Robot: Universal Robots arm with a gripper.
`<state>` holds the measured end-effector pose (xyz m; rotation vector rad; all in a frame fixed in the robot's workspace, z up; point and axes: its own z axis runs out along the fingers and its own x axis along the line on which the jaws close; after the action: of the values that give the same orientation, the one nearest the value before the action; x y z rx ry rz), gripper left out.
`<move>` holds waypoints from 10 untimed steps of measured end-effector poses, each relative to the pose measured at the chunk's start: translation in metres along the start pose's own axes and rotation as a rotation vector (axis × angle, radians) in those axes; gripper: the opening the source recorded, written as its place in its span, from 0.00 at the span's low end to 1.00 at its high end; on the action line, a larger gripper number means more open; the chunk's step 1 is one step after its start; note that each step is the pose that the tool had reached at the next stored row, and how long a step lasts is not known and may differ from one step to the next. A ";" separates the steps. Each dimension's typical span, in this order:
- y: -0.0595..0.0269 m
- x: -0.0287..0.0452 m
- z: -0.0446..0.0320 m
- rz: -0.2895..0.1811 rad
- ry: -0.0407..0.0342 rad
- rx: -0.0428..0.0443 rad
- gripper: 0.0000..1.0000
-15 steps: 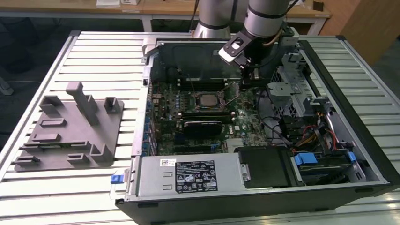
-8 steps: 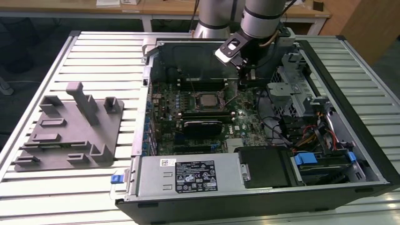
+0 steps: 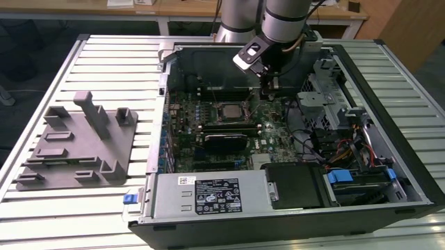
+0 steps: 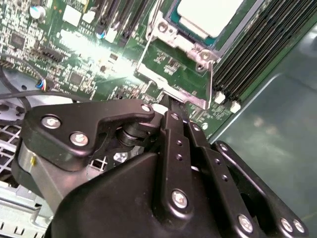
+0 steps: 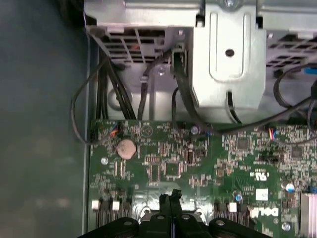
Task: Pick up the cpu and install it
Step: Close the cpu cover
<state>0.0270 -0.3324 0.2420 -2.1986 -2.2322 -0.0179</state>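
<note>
The cpu [image 3: 227, 110], a pale silver square, lies in the socket at the middle of the green motherboard [image 3: 271, 140] inside the open computer case. The second wrist view has the cpu [image 4: 208, 15] framed by the socket's metal bracket [image 4: 171, 84]. My gripper [image 3: 270, 94] hangs inside the case, just to the exterior view's right of the socket and a little above the board. Its black fingers [image 5: 167, 201] are pressed together with nothing between them. In the second wrist view the gripper [image 4: 170, 105] ends close to the bracket's edge, apart from the cpu.
A grey plastic fixture [image 3: 76, 146] lies on the slatted table at the exterior view's left. Inside the case are the power supply [image 3: 208, 195], a metal drive cage [image 3: 326, 99] and loose cables [image 3: 347, 151]. Memory slots [image 4: 247, 54] run beside the socket.
</note>
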 end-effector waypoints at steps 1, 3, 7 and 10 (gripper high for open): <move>-0.0025 0.0000 0.0000 0.000 -0.0001 -0.0003 0.11; -0.0075 0.0001 0.0001 0.001 0.0000 -0.0008 0.11; -0.0166 0.0002 0.0004 0.003 0.0000 -0.0016 0.11; -0.0185 0.0003 0.0006 0.003 -0.0003 -0.0015 0.11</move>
<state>0.0084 -0.3324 0.2414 -2.2031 -2.2295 -0.0192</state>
